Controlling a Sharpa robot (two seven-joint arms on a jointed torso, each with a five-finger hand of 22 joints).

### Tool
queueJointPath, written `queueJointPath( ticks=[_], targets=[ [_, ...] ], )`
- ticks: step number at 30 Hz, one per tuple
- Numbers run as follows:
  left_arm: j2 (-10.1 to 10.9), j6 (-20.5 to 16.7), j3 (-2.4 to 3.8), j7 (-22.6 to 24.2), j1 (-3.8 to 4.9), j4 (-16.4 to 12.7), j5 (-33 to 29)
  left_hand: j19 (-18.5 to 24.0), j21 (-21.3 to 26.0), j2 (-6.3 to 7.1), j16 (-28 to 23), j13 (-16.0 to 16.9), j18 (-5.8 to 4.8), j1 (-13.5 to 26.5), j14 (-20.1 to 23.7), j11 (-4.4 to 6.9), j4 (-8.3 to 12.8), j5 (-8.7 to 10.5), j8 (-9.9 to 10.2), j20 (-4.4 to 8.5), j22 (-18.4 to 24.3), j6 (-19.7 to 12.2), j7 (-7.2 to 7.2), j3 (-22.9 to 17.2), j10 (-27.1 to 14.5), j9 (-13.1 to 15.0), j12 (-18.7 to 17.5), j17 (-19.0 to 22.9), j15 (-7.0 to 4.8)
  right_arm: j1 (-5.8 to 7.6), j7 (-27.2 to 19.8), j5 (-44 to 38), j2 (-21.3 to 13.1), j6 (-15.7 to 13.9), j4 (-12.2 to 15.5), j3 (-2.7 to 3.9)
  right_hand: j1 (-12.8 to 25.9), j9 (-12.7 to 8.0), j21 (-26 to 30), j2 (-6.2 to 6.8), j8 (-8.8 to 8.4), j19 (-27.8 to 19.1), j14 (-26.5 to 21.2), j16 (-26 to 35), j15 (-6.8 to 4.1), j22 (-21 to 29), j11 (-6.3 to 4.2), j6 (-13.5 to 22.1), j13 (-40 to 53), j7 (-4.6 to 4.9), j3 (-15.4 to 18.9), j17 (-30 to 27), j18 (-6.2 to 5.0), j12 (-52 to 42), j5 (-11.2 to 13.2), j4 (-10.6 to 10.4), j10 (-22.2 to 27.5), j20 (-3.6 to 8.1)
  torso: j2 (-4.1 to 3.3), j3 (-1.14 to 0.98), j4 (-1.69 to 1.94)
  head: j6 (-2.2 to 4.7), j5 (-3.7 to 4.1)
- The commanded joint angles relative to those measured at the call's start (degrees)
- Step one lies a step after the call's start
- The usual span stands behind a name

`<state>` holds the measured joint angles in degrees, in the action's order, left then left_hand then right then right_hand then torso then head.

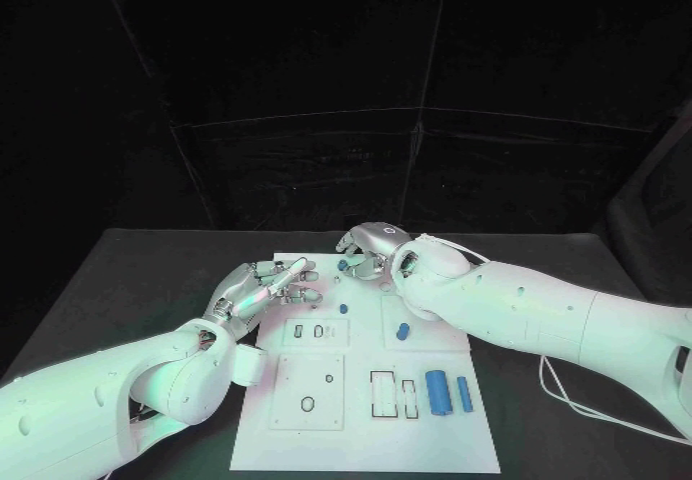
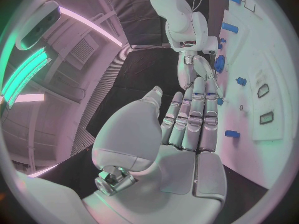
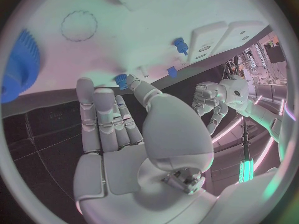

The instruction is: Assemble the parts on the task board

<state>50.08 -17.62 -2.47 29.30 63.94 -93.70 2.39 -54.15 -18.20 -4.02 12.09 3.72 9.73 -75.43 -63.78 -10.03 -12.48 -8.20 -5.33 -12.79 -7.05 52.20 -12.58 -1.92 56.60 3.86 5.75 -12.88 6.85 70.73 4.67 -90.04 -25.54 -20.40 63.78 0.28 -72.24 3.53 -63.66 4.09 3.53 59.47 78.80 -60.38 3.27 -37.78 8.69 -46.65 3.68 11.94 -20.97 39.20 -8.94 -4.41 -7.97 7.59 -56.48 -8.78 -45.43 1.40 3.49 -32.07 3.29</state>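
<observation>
the task board is a flat white plate lying in the middle of the dark matte tabletop, its surface smooth and cut with rectangular and oval recesses. at its near right stand two upright-lying blue parts: a fat rounded cylinder next to an open rectangular slot, and a slim bar just beside it. a small blue oval part lies further up the board, and a tiny blue peg sits near the middle. in the right wrist view a large blue toothed gear lies on the board, near a dotted circular outline, and a small blue knob stands by two white inset blocks.

the left hand hovers at the board's far left edge, its silver fingers stretched out straight and close together, thumb apart, holding nothing. the right hand is at the board's far edge, its fingers extended side by side; the thumb tip sits against a small blue part at the board's rim, though i cannot tell whether it is pinched or only touched.
</observation>
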Motion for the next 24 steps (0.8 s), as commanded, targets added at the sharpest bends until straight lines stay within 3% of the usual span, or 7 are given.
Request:
queueJointPath(
  ticks=[1, 5, 9, 11, 14, 19, 24],
  targets=[
    [0.2, 1.0, 0.06, 0.0, 0.10, -0.1, -0.5, 0.1, 0.4, -0.20, -0.4, -0.1, 0.62, -0.1, 0.3, -0.03, 0.2, 0.08, 0.2, -0.27, 0.1, -0.2, -0.30, -0.1, -0.5, 0.0, -0.4, -0.1, 0.09, 0.16, 0.1, 0.1, -2.1, -3.6, 2.2, 0.05, -0.7, 0.3, -0.3, 0.13, 0.19, 0.4, 0.1, -0.8, -0.08, -0.6, -0.15, -1.7, 0.2, 0.76, 0.7, 0.6, -0.77, -0.7, -0.6, -0.2, -0.5, -0.01, -0.01, -0.10, -0.19, 0.01, -0.16],
    [0.6, 1.0, 0.06, -0.1, 0.11, -0.2, -0.6, 0.2, 0.4, -0.20, -0.4, 0.0, 0.62, -0.1, 0.4, -0.05, 0.3, 0.08, 0.2, -0.30, 0.1, -0.2, -0.31, -0.1, -0.6, 0.0, -0.4, -0.1, 0.12, 0.18, 0.7, 2.0, -6.2, -4.6, 5.9, 0.92, -0.9, 0.7, -2.0, -0.21, 0.94, 2.5, 1.4, -2.6, -0.57, -3.3, -0.82, -4.8, 0.5, 0.24, 1.0, 2.8, -0.34, -2.8, -1.7, -1.1, -3.5, 0.27, 0.04, -0.04, -0.37, 0.15, -0.13],
    [0.8, 1.0, 0.06, -0.1, 0.11, -0.4, -0.6, 0.2, 0.4, -0.20, -0.4, 0.0, 0.62, -0.1, 0.4, -0.05, 0.3, 0.08, 0.2, -0.30, 0.1, -0.2, -0.31, -0.1, -0.6, 0.0, -0.4, -0.1, 0.12, 0.21, 2.2, 5.9, -10.7, -3.4, 9.5, 2.02, 0.1, 0.8, -6.3, -0.15, 1.57, 7.6, 4.2, -7.4, -2.28, -10.6, -2.98, -7.1, 1.8, -1.41, 1.2, 9.9, 0.96, -6.7, -3.1, -3.0, -10.8, 1.35, 0.10, -0.10, -0.61, 0.27, 0.07],
    [0.9, 1.0, 0.06, -0.1, 0.11, -0.4, -0.6, 0.2, 0.4, -0.20, -0.4, 0.0, 0.62, -0.1, 0.4, -0.05, 0.3, 0.08, 0.2, -0.30, 0.1, -0.2, -0.31, -0.1, -0.6, 0.0, -0.4, -0.1, 0.12, 0.26, 3.8, 8.0, -13.4, -1.6, 11.5, 2.51, 1.3, 0.8, -8.9, 0.90, 1.80, 10.6, 5.6, -10.4, -3.69, -15.0, -4.54, -8.0, 3.9, -2.77, 2.2, 14.6, 1.75, -10.0, -3.5, -4.6, -16.1, 2.63, 0.15, -0.15, -0.88, 0.37, 0.06],
    [0.9, 1.1, 0.05, -0.1, 0.12, -0.4, -0.6, 0.2, 0.4, -0.20, -0.5, 0.0, 0.62, -0.1, 0.4, -0.05, 0.3, 0.08, 0.2, -0.30, 0.1, -0.2, -0.31, -0.1, -0.6, 0.0, -0.4, -0.1, 0.12, 0.34, 5.5, 9.2, -15.9, 1.1, 13.0, 2.81, 2.4, 0.7, -10.5, 2.70, 1.72, 12.3, 6.2, -12.1, -4.64, -17.6, -5.64, -8.0, 7.0, -3.69, 4.3, 17.2, 2.26, -13.5, -4.7, -6.2, -19.2, 3.70, 0.17, -0.24, -1.08, 0.38, 0.00],
    [0.8, 1.2, 0.05, -0.2, 0.12, -0.3, -0.6, 0.2, 0.5, -0.20, -0.5, 0.0, 0.62, -0.1, 0.4, -0.05, 0.3, 0.08, 0.2, -0.31, 0.1, -0.2, -0.31, -0.1, -0.6, 0.0, -0.4, -0.1, 0.13, 0.42, 8.2, 9.2, -18.4, 5.3, 14.3, 3.02, 2.2, 0.5, -13.2, 3.97, 1.31, 15.0, 7.0, -15.7, -4.94, -22.7, -6.02, -7.0, 15.1, -4.02, 9.4, 22.7, 3.26, -21.2, -5.9, -9.5, -19.1, 4.24, 0.08, -0.36, -1.18, 0.41, 0.17],
    [0.6, 1.3, 0.05, -0.2, 0.12, -0.2, -0.6, 0.2, 0.5, -0.20, -0.5, 0.0, 0.62, -0.1, 0.4, -0.05, 0.3, 0.08, 0.2, -0.31, 0.1, -0.2, -0.31, -0.1, -0.6, 0.0, -0.4, -0.1, 0.13, 0.45, 9.7, 8.6, -18.8, 8.0, 13.9, 3.08, -1.2, 0.5, -14.5, 3.26, 1.28, 15.7, 7.1, -17.6, -4.49, -24.9, -5.65, -6.1, 25.2, -3.82, 15.1, 25.8, 3.54, -29.2, -6.0, -14.0, -14.5, 3.97, 0.08, -0.21, -1.04, 0.50, 0.62]
  ],
)
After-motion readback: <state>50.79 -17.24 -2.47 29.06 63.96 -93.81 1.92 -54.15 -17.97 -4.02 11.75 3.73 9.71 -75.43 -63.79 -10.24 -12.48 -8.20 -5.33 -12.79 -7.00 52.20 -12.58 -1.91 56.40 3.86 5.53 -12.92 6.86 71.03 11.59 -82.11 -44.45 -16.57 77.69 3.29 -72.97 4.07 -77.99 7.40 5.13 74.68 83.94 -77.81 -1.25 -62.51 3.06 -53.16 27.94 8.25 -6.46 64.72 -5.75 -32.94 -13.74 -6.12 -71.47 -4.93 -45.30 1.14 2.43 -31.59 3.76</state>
